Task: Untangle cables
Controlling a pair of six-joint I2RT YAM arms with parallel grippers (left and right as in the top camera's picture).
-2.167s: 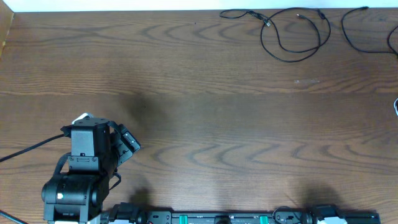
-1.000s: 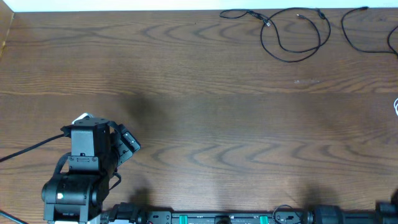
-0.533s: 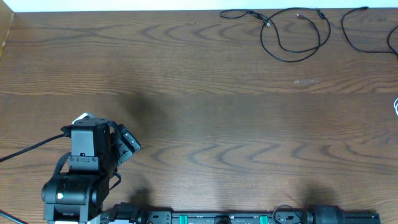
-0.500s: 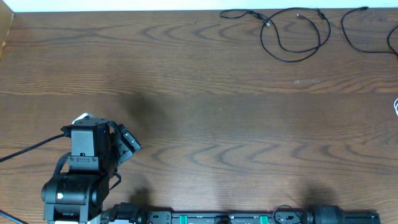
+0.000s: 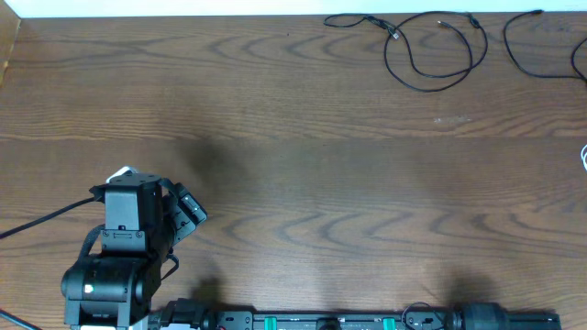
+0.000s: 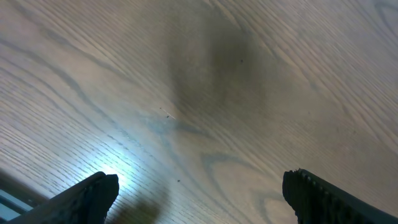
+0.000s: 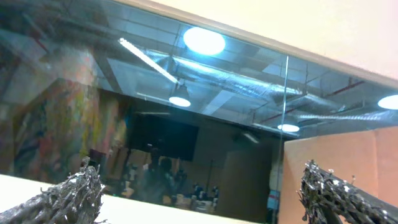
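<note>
Looking down from overhead, the cables lie along the far right part of the table: a black loop near the back edge, a second black cord just beside it toward the corner, and a bit of white cord at the right rim, nearer the front. The left gripper sits near the front left, well apart from them, diagonally across the wood; the right gripper is out of this view. Seen from the left wrist, its fingers stand spread wide with only wood grain between them. Seen from the right wrist, the right gripper points up at a glass pane and ceiling lamps, fingers spread wide, holding nothing.
</note>
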